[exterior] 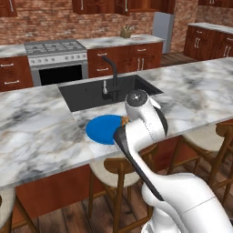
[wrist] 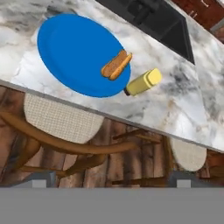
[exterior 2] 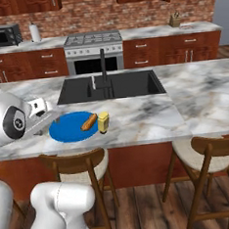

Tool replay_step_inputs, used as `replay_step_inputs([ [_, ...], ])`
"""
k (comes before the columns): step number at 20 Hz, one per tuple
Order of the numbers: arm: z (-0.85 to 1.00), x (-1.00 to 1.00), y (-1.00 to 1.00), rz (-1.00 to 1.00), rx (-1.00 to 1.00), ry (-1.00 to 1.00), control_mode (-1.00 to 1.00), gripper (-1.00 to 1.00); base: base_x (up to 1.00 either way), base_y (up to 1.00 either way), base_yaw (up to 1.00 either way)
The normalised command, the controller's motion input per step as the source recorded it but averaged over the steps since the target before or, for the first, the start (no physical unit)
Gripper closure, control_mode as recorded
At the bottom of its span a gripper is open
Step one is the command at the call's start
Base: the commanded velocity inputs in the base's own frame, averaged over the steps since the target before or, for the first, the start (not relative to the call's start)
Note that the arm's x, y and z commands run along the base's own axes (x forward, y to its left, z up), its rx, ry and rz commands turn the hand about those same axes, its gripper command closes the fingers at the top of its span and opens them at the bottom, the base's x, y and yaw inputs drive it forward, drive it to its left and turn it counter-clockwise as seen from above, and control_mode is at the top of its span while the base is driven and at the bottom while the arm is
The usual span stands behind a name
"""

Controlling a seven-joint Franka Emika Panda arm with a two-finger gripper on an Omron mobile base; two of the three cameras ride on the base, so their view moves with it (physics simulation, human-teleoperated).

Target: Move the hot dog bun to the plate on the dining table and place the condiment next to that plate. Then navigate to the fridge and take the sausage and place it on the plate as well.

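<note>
Hand view — hot dog bun [wrist: 116, 65] on plate [wrist: 70, 48] (condiment [wrist: 142, 82] beside).

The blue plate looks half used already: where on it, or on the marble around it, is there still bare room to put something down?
The blue plate is bare across its half away from the hot dog bun. The marble counter lies bare right of the black sink. It is crowded where the yellow condiment bottle stands against the plate's rim beside the bun.
</note>
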Motion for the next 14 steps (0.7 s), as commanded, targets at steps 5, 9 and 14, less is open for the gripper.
replay_step_inputs([
  [5, 0.0, -0.6, -0.85, -0.35, 0.21, 0.02, -1.0, -1.0, 0.0, 0.0, 0.0],
  [9, -0.02, -0.23, -0.19, -0.07, 0.04, 0.0, 1.0, -1.0, -0.75, -0.59, -0.2],
  [14, 0.0, 0.0, 0.0, 0.0, 0.0, 0.0, 1.0, -1.0, -0.88, -0.93, -0.23],
])
